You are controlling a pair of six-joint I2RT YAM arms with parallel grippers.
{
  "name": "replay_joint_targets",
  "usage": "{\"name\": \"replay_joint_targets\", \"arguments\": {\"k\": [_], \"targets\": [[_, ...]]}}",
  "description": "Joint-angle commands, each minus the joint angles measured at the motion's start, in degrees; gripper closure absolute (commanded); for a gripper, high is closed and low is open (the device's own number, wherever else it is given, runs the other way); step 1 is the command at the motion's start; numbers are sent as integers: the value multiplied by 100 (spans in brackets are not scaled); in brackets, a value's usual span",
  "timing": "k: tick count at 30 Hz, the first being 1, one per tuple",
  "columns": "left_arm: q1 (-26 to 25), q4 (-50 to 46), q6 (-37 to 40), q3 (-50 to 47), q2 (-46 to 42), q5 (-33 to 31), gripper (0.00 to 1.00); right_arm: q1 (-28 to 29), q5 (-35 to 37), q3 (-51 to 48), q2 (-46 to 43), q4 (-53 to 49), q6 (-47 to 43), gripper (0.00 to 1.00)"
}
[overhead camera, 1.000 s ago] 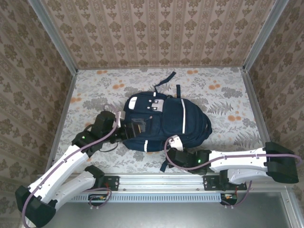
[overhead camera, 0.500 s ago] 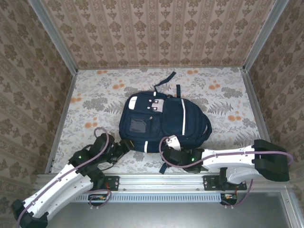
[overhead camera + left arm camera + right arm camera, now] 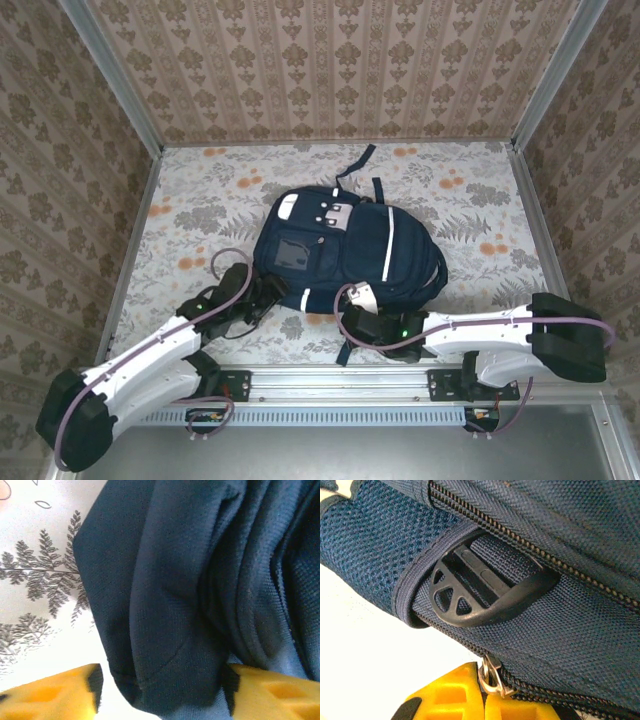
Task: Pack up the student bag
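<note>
- Top external: the student bag (image 3: 350,255) lies flat in the middle of the floral-print counter (image 3: 200,200), its front pocket facing up and its white stripes showing. Dark straps trail from it toward the far wall.
- Top external: the left gripper (image 3: 272,292) sits at the bag's near-left corner. The right gripper (image 3: 352,318) presses against the bag's near edge, its arm reaching in low from the right.
- Left wrist: folds of the student bag (image 3: 190,580) hang across most of the frame, with the fern-patterned counter (image 3: 40,630) to the left.
- Left wrist: the left gripper (image 3: 162,690) is released, its yellow fingers (image 3: 60,695) spread to either side of the bag's lowest fold. The right-hand finger touches the cloth, and a sliver of counter shows between the cloth and the left-hand finger.
- Right wrist: a close look at the student bag (image 3: 570,620) shows navy mesh and a zip line running across the frame. A black plastic buckle (image 3: 480,595) on a webbing strap is tucked under a mesh flap.
- Right wrist: the right gripper (image 3: 484,695) is clenched, its yellow fingers pressed together on the metal zipper pull (image 3: 489,677) at the bag's lower seam. Pale counter (image 3: 360,655) lies to the left.
</note>
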Motion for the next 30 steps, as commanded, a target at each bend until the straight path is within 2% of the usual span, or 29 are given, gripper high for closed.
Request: {"name": "replay_joint_targets", "arguments": {"k": [1,4,7,11,15,20,22,27,30], "targets": [[182,421,125,33,88,-473,54,-22,0,8,57,87,-39,100],[467,164,95,130,4,-886,83,-23,37,-32,75,-91,-23,100],[656,-170,70,230,-81,-1325,100,-22,62,-134,16,-263,-8,100],[862,-595,80,422,-83,-1763,100,-22,69,-251,-80,-491,-107,100],[1105,-765,228,636,-14,-1901,100,-15,159,-126,-50,-967,-283,100],[1381,-925,524,903,31,-1890,100,203,811,694,431,-2195,-719,100],[1738,-1018,724,1037,45,-1875,100,247,1057,985,763,-2727,-859,100],[2184,-1075,1190,1411,337,-1773,100,285,1509,1441,1176,-3324,-1089,100],[2351,-1068,1390,1696,734,-1686,100,285,1469,1539,1232,-3277,-1298,100]]}}
